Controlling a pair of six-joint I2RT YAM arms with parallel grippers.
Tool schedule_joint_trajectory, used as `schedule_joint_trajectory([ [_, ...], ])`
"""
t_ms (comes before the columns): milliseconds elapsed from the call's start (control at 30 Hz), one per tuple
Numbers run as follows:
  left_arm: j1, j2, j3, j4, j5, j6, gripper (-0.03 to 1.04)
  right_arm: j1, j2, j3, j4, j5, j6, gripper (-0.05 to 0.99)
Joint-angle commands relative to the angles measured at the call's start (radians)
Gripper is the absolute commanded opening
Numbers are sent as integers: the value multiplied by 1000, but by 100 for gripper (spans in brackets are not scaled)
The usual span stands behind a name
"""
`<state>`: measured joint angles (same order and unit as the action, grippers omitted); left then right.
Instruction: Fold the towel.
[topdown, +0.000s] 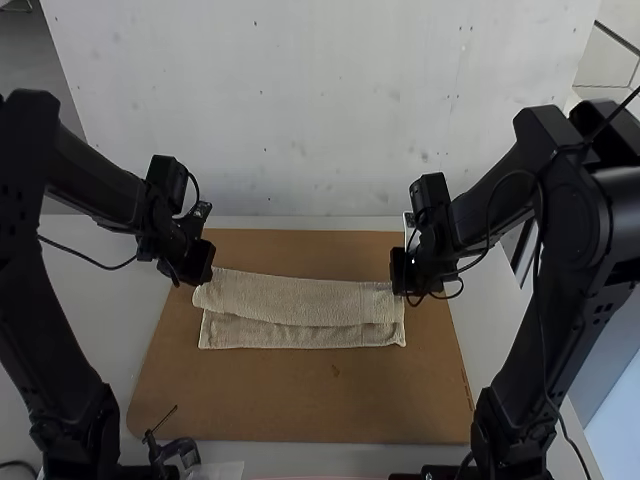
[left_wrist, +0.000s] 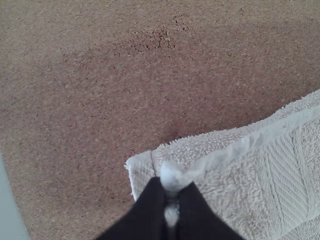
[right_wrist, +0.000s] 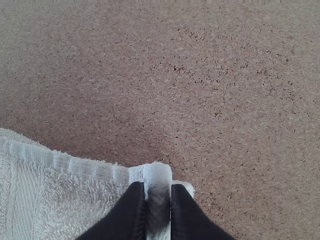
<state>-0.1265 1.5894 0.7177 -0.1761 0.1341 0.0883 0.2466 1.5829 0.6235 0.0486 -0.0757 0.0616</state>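
The beige towel (topdown: 290, 300) lies as a wide strip on the brown board, an upper layer partly over a lower one that shows along the side nearer the arms. My left gripper (topdown: 203, 272) is at its left end, my right gripper (topdown: 402, 288) at its right end. In the left wrist view the left gripper (left_wrist: 171, 192) is shut on a corner of the upper layer of the towel (left_wrist: 250, 180). The right wrist view has the right gripper (right_wrist: 157, 192) shut on the other corner of the towel (right_wrist: 70, 192), pinching its edge.
The brown board (topdown: 300, 400) extends around the towel on the table. A pale wall (topdown: 320, 110) rises behind the table's far edge. A small black device (topdown: 175, 450) stands at the board's near left corner. Cables hang from both arms.
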Motion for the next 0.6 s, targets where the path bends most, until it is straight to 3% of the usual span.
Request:
schedule_joint_trajectory([
  [0, -12, 27, 25, 21, -10, -12, 5, -4, 5, 19, 13, 24, 12, 8],
  [67, -12, 37, 25, 30, -10, -12, 12, -4, 6, 19, 17, 24, 12, 8],
  [133, -15, 44, 26, 32, -10, -12, 32, -4, 12, 21, 19, 24, 12, 10],
  [233, -21, 52, 26, 35, -11, -10, 34, -6, 25, 22, 20, 24, 14, 18],
  [267, -21, 55, 26, 40, -11, -10, 42, -6, 26, 24, 20, 25, 14, 18],
  [333, -21, 58, 28, 40, -13, -9, 45, -6, 26, 24, 25, 30, 14, 20],
  [567, -13, 55, 32, 29, -41, -1, 68, -21, 26, 33, 22, 30, 14, 41],
])
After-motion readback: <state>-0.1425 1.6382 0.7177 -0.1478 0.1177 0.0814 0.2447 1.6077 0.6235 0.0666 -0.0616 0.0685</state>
